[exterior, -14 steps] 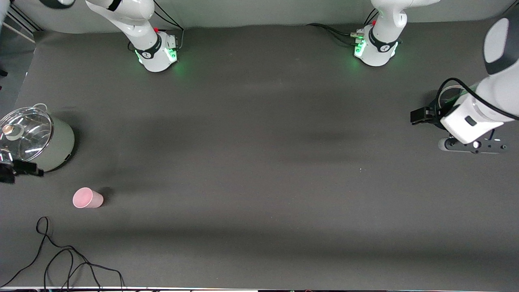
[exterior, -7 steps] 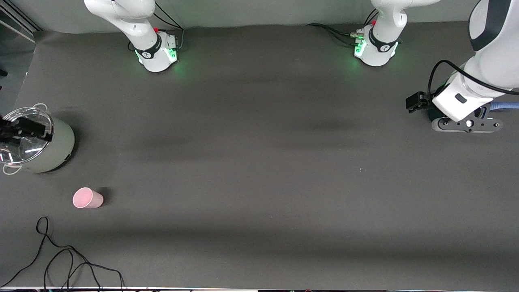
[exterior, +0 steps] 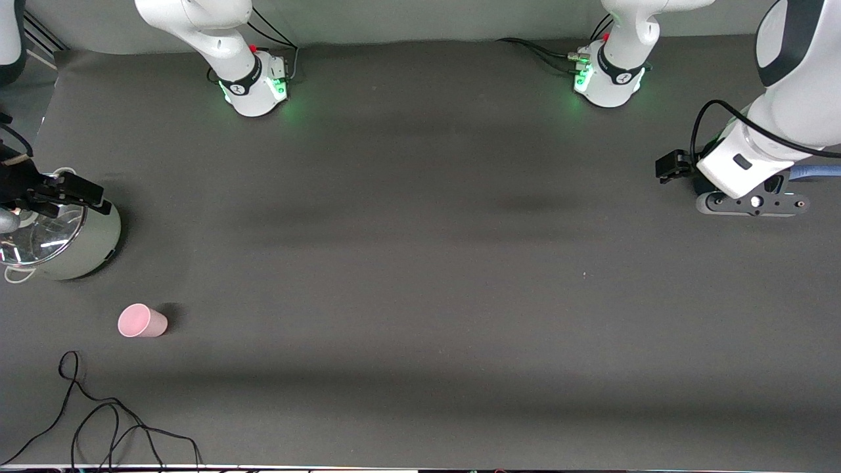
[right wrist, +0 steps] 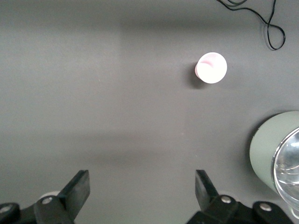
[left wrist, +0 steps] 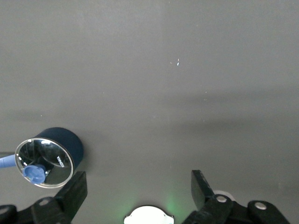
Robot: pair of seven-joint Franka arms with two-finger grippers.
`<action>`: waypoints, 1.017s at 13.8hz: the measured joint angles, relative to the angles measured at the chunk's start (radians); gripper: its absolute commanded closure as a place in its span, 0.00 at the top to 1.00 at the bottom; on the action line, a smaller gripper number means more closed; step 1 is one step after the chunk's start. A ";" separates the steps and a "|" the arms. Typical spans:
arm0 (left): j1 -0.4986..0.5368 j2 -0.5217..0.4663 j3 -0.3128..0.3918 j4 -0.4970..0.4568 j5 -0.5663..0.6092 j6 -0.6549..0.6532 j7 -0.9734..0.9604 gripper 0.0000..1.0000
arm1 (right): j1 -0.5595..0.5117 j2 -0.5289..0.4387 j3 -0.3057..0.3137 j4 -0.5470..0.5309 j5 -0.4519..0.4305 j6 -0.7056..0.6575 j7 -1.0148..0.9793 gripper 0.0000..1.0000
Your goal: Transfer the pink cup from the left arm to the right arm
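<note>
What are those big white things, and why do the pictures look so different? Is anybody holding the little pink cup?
The white things are two robot arms bolted to a table. Each ends in a gripper with two fingers.

The big picture comes from a camera high up, looking down at the whole table. The two smaller ones come from cameras on the arms' wrists, so you see the dark fingers at the edge.

The right gripper is open, high up, to one side of the pale green pot with a glass lid. The left gripper is open too, at its own end of the table, with a dark blue pot close by.

Nobody holds the pink cup. It stands alone on the table, nearer the high camera than the green pot. A black cable lies nearer still.
</note>
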 measured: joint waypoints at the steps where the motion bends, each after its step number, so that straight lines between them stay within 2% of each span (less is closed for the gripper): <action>1: -0.051 0.000 0.057 0.000 0.000 0.028 0.019 0.98 | 0.012 0.001 0.001 0.003 -0.001 0.002 0.015 1.00; 2: -0.073 -0.001 0.089 0.000 0.000 0.070 0.045 0.99 | 0.019 0.004 0.002 0.007 -0.001 0.003 0.024 1.00; 4: -0.069 -0.001 0.105 0.000 0.000 0.128 0.080 0.99 | 0.018 0.014 0.001 0.009 -0.001 0.004 0.026 1.00; 9: -0.011 -0.002 0.040 0.000 0.000 0.143 0.090 0.99 | -0.009 0.025 0.006 0.010 -0.001 0.004 0.026 1.00; 14: 0.003 0.001 0.034 -0.007 0.000 0.143 0.093 0.99 | -0.007 0.025 0.016 0.016 -0.002 0.004 0.027 1.00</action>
